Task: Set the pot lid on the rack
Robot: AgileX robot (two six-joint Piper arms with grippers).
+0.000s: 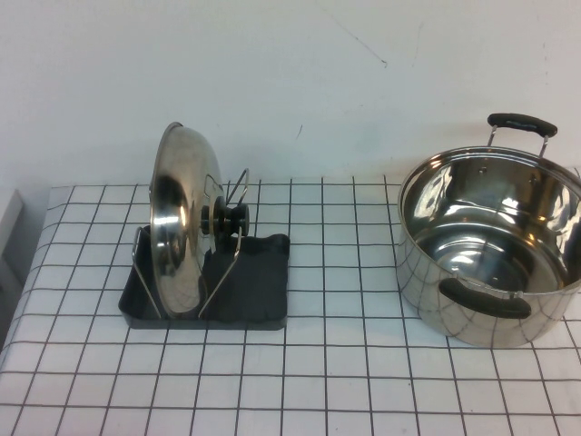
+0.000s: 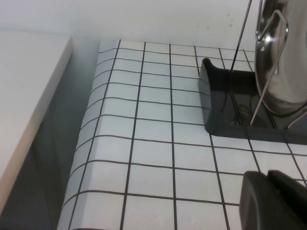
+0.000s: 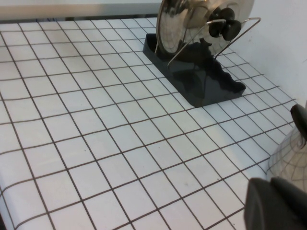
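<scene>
The pot lid (image 1: 182,222), stiff, slippery steel, is stood on edge in the rack (image 1: 259,286); its knob (image 1: 231,221) is judged the best hold. The left claw (image 2: 273,199) is parked near-left and the right claw (image 3: 276,203) near-right; each is together.

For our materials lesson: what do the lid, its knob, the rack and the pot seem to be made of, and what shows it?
Lid: polished steel, mirror reflections.
Knob: matte black, probably plastic.
Rack: dark grey tray, likely plastic, with thin shiny metal wires.
Pot: polished steel, reflective inside; its handles look like black plastic.
Left tool and right tool sit well above the table, off the lid.
</scene>
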